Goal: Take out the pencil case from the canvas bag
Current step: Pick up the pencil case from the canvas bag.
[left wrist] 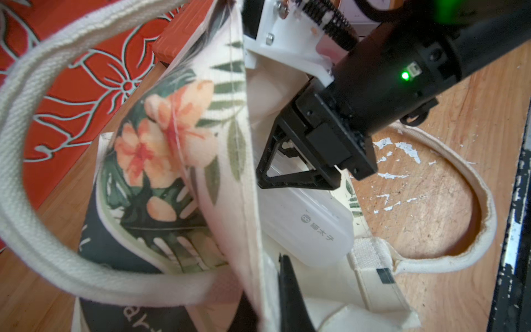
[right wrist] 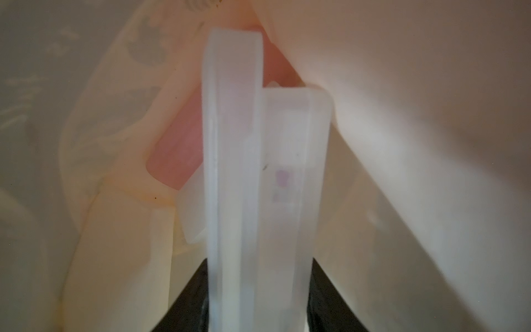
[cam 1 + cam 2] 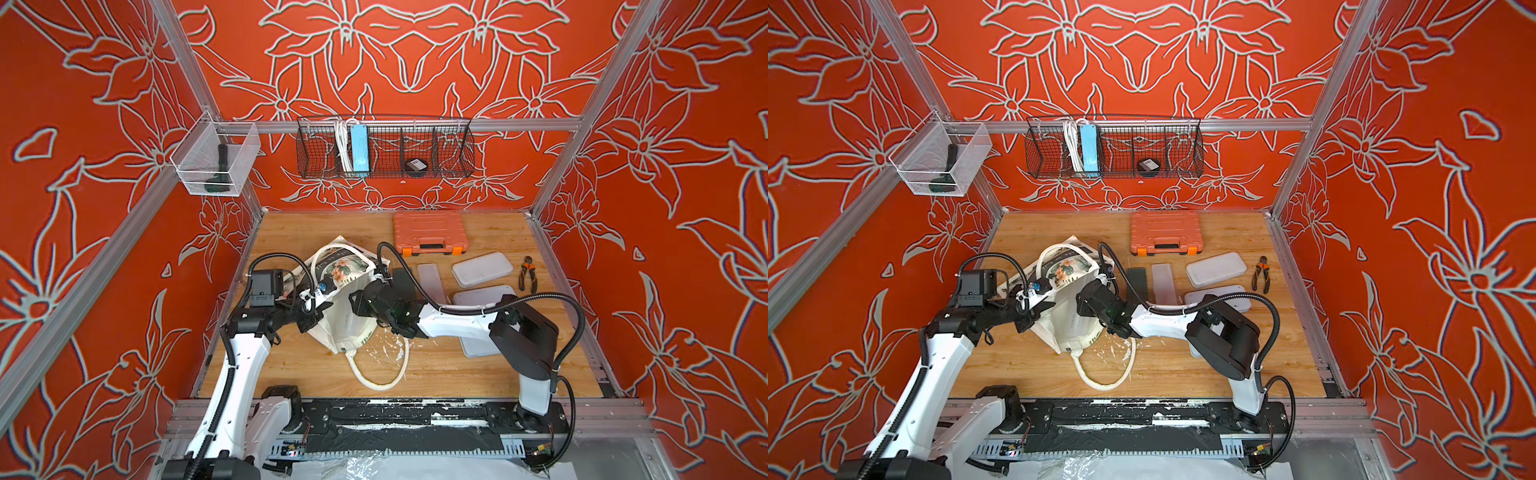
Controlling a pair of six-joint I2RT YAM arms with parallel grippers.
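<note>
Wooden table (image 3: 457, 365), canvas bag (image 3: 345, 328) rim pinched up by left gripper (image 3: 318, 309) — right gripper (image 1: 267, 179) inside, jaws straddling pencil case (image 1: 310, 227) lengthwise, clamp unclear; I'd pull rightward along its axis.

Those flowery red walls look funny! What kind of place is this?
Probably a robot practice booth: a left arm and right arm are mounted at a wooden table's edge, inside a metal frame with flowery walls and a hanging wire basket.
</note>
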